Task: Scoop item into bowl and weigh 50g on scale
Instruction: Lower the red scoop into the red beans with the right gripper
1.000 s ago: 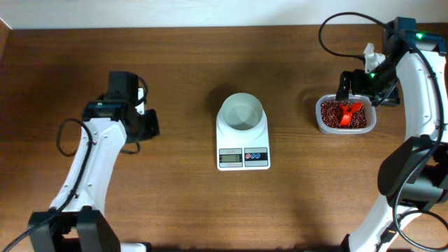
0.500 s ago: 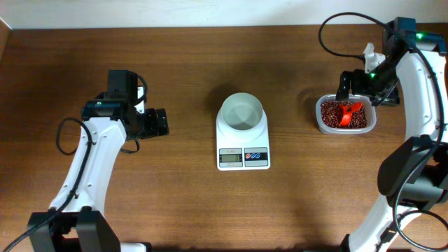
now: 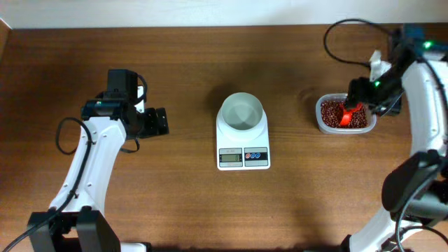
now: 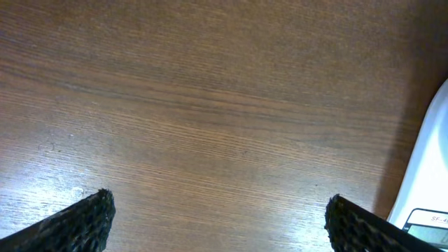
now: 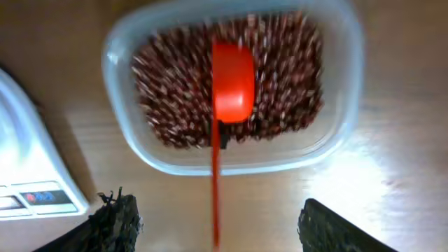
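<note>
Beans (image 5: 175, 77) sit in the clear tub (image 5: 350, 133) at the right of the tabletop (image 3: 182, 210), with the red scoop (image 5: 232, 80) lying on them. Its handle runs straight back between the spread fingers of the right end effector (image 5: 224, 220), untouched. Left end effector (image 4: 217, 217) spread, empty, well left of the bowl (image 3: 241, 112) on the scale (image 3: 243, 157); right arm nearer.

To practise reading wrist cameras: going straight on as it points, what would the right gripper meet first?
The right gripper would probably meet the red scoop first: its handle runs between the open jaws, its head on the beans in the clear tub. Depth is unclear.
</note>
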Robot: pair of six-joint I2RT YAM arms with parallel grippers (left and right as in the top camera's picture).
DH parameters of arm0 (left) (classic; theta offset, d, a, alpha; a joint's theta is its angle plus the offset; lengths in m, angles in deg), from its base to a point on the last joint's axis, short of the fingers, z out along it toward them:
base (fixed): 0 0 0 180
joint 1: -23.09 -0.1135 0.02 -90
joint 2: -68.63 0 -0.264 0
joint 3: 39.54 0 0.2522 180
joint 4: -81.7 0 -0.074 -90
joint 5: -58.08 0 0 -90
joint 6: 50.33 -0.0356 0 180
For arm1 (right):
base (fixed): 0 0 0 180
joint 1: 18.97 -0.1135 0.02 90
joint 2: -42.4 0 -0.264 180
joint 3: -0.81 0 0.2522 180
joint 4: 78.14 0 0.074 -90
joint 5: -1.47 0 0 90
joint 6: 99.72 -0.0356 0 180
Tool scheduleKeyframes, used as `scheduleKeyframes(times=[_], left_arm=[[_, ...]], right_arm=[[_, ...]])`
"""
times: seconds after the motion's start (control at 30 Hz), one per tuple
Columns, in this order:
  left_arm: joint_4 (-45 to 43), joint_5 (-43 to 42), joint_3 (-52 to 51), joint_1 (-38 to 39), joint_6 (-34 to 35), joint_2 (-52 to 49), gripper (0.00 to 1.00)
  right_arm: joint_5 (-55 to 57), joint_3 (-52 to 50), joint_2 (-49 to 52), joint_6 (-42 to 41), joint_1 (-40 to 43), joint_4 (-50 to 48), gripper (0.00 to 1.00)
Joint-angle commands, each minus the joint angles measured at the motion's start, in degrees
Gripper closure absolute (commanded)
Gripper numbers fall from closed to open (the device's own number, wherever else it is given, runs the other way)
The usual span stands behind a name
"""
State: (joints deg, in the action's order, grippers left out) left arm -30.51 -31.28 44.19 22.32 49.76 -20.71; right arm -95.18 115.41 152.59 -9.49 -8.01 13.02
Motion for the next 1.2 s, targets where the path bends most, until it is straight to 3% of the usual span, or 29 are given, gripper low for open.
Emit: scheduleKeyframes(times=[0.0,0.03,0.33,0.57,0.6,0.67,0.87,1.17], left_arm=[[0.1,0.2,0.8,-0.1,-0.5,0.0,0.01],[0.1,0.2,0.8,-0.1,-0.5,0.0,0.01],[0.1,0.2,0.8,-0.1,-0.5,0.0,0.01],[0.1,0.2,0.8,-0.1,-0.5,0.0,0.01],[0.1,0.2,0.8,-0.1,-0.5,0.0,0.01],[0.1,0.2,0.8,-0.2,-0.5,0.0,0.01],[0.1,0.2,0.8,-0.1,-0.5,0.0,0.01],[0.1,0.2,0.8,-0.2,-0.5,0.0,0.01]], right_arm=[[-0.1,-7.1,-0.3,-0.3,0.3,-7.3,0.26],[-0.8,-8.3,-0.3,-0.3,0.3,-9.6,0.27],[4.4,-9.9,-0.2,-0.2,-4.5,-16.2,0.78],[7.2,-10.5,-0.2,-0.3,-4.5,-16.4,0.78],[7.2,-10.5,-0.2,-0.3,-4.6,-16.4,0.8],[7.6,-10.5,-0.2,-0.3,-4.5,-16.7,0.96],[8.7,-10.5,-0.2,0.4,-3.3,-18.5,0.96],[4.9,-4.1,-0.2,1.0,-1.8,-12.5,0.96]])
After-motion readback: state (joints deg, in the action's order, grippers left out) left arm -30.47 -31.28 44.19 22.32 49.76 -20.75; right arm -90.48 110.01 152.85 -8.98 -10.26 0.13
